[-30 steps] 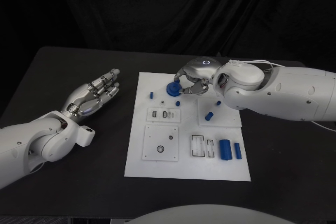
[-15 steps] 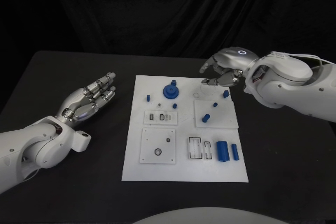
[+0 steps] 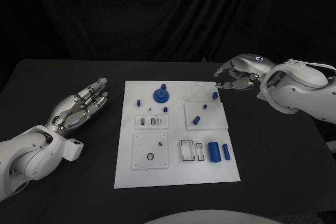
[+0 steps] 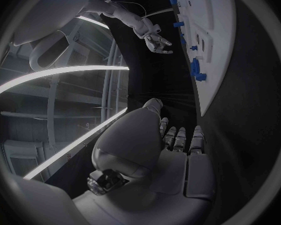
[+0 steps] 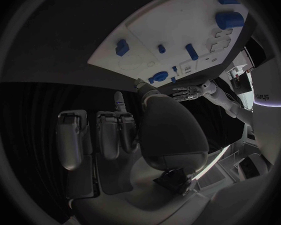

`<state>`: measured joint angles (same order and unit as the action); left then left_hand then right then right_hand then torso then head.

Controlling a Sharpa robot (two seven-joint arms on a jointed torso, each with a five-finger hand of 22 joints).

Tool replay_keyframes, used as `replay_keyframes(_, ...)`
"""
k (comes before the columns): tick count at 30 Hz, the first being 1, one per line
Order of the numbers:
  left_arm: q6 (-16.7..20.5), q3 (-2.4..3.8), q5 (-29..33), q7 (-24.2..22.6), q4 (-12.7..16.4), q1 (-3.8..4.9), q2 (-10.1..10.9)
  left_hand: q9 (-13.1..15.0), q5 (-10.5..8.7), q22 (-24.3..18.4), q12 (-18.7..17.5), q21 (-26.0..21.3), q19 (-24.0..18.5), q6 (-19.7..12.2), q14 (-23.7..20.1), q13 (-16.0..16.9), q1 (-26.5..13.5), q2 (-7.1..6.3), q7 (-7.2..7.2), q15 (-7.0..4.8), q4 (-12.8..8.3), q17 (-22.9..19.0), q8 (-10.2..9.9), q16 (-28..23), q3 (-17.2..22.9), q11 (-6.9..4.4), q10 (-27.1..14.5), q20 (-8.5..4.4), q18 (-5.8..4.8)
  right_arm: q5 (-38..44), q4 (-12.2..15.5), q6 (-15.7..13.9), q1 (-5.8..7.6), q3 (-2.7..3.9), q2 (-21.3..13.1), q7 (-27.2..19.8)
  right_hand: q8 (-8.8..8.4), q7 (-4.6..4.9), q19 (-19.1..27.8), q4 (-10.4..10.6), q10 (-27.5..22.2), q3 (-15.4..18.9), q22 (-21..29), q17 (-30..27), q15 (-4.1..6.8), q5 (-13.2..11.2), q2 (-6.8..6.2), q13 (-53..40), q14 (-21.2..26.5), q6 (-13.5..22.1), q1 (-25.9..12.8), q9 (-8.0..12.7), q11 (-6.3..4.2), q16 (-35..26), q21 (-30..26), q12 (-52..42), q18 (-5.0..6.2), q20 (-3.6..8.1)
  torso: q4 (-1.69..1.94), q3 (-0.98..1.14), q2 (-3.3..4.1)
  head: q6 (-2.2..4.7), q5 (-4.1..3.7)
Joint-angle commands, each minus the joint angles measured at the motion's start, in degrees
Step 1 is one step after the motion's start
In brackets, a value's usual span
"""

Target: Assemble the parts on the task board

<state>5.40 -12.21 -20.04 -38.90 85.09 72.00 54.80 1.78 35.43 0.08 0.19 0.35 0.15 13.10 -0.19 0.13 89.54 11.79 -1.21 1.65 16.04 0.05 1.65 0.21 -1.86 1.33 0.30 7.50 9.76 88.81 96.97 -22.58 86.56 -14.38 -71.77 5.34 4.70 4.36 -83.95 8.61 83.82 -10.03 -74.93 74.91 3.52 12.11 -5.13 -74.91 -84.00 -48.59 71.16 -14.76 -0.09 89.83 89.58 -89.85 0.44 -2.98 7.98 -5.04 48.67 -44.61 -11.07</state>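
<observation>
Head view, going left to right: the left hand is hovering at the left of the frame, palm up, fingers stretched out and slightly apart, gripping nothing, well apart from the task board; the task board is sitting in the middle of the frame on the black table, running from the upper middle down to the lower middle. On the board's upper part a blue round gear-like part is standing, with a small blue peg just to its left and another small blue peg just below it; further right, a blue peg is lying tilted on a raised white square plate, and a small blue piece is sitting near the board's right edge. In the lower right of the board two blue cylinders are lying side by side, upright in the frame, next to a white slotted holder. At the upper right, the right hand is hovering just beside the board's top right corner, fingers curled inward and holding nothing that can be made out.
</observation>
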Motion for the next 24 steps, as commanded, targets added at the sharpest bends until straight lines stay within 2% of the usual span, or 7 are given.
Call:
replay_keyframes(1,-0.5,0.03,0.0,-7.9,0.0,-0.08,-0.1,0.0,0.26,-0.1,-0.1,-0.3,-0.1,0.2,0.2,0.0,-0.4,0.22,0.05,0.38,0.1,-0.1,0.1,-0.2,0.3,0.48,0.0,0.35,0.11,-1.7,-0.3,-2.6,-0.31,0.04,-0.2,-1.6,-0.47,0.04,-5.6,0.5,6.2,0.0,-14.8,15.1,0.16,-0.4,-0.32,-15.1,-6.0,0.5,0.2,0.1,-0.38,0.2,-0.2,-0.2,-0.25,0.14,0.06,-0.04,-0.05,-0.12,-0.67)
replay_keyframes(5,-0.7,0.03,0.0,-7.9,0.0,-0.12,-0.2,0.0,0.38,-0.1,-0.1,-0.3,-0.1,0.2,0.2,0.0,-0.4,0.25,0.05,0.39,0.1,-0.1,0.1,-0.2,0.4,0.49,0.0,0.36,0.11,-1.9,-1.1,-1.9,-0.92,0.04,-0.2,-2.1,-0.67,-0.09,-5.5,0.9,6.2,0.3,-14.8,15.1,0.20,-0.4,-0.63,-15.1,-6.0,0.8,0.3,0.2,-0.45,0.2,-0.4,-0.2,-0.20,0.17,-0.19,0.00,0.01,-0.05,-1.19)
replay_keyframes(7,-0.8,0.03,0.0,-7.9,-0.1,-0.14,-0.3,0.0,0.38,-0.1,-0.1,-0.3,-0.1,0.2,0.2,0.0,-0.4,0.25,0.05,0.39,0.1,-0.1,0.1,-0.2,0.4,0.49,0.0,0.36,0.11,-1.9,-1.3,-1.6,-1.34,0.03,-0.1,-2.2,-0.72,-0.19,-5.5,1.0,6.2,0.4,-14.8,15.1,0.23,-0.5,-0.82,-15.1,-6.0,0.8,0.3,0.3,-0.51,0.2,-0.3,-0.2,-0.21,0.20,-0.14,-0.01,0.00,-0.04,-1.48)
replay_keyframes(11,-0.9,0.03,0.0,-7.9,0.0,-0.17,-0.3,0.0,0.60,-0.1,-0.1,-0.3,-0.1,0.5,0.2,0.0,-0.6,0.37,0.93,0.40,0.2,-0.1,0.2,-0.2,0.5,0.22,0.0,0.43,0.11,-1.9,-1.8,-1.4,-2.63,0.03,-0.1,-2.5,-0.79,-0.28,-5.5,1.2,6.2,0.5,-14.8,15.1,0.30,-0.4,-1.09,-15.1,-6.0,0.9,0.5,0.3,-0.60,0.2,-0.3,-0.2,-0.21,0.24,-0.14,0.13,0.07,0.26,-1.52)
replay_keyframes(18,-1.1,0.02,0.0,-8.0,0.0,-0.19,-0.2,0.0,0.59,-0.1,-0.1,-0.3,-0.1,0.4,0.2,0.0,-0.6,0.37,0.98,0.40,0.2,-0.1,0.2,-0.2,0.5,0.20,0.0,0.43,0.11,-1.9,-2.4,-1.6,-4.07,0.03,0.2,-2.8,-0.89,-0.31,-5.4,1.4,6.2,0.6,-14.7,15.1,0.36,-0.4,-1.25,-15.1,-6.0,1.2,0.9,0.4,-0.65,0.2,-0.5,-0.2,-0.16,0.29,-0.08,-0.04,0.02,-0.02,-1.51)
replay_keyframes(24,-1.1,0.02,0.0,-8.0,0.1,-0.20,-0.1,0.0,0.56,-0.1,-0.1,-0.3,-0.1,0.3,0.2,0.0,-0.6,0.37,0.93,0.41,0.2,-0.1,0.2,-0.2,0.5,0.25,0.0,0.43,0.12,-1.9,-2.6,-1.4,-4.42,0.03,0.4,-2.7,-0.83,-0.28,-5.1,1.5,6.2,0.6,-14.5,15.1,0.39,-0.6,-1.41,-15.1,-6.0,1.1,1.5,0.4,-0.66,0.2,-1.0,-0.2,-0.02,0.35,-0.25,-0.14,0.06,-0.06,-1.26)
